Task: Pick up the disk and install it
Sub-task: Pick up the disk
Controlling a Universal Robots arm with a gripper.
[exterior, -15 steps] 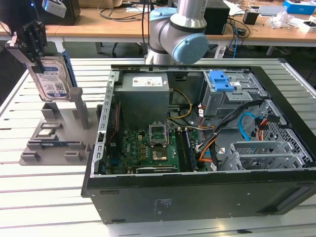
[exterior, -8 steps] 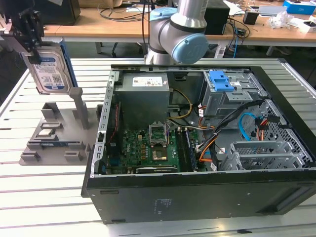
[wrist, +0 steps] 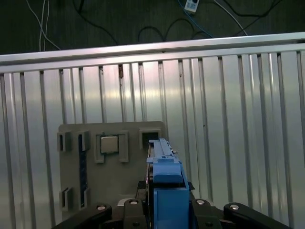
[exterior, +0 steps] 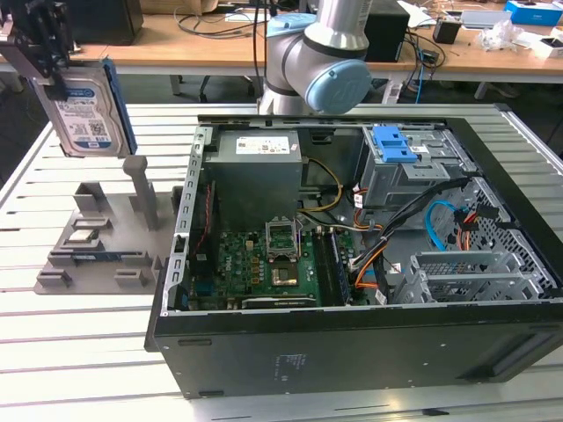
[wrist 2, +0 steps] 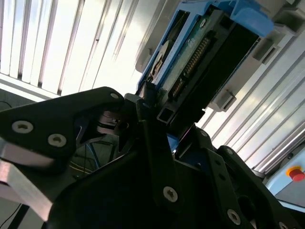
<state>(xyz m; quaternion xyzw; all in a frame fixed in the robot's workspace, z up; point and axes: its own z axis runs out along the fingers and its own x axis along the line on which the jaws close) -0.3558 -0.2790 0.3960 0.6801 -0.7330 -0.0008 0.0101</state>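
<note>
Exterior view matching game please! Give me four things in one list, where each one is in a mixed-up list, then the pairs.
Things:
1. silver-grey hard disk in a blue plastic carrier
2. grey plastic parts holder
3. blue plastic latch
4. green circuit board

Places:
A. flat on the silver slatted table
B. held in the air by the black gripper
C. at the bottom of the open black computer case
D. on top of the grey metal drive cage

Pairs: 1-B, 2-A, 3-D, 4-C.
</note>
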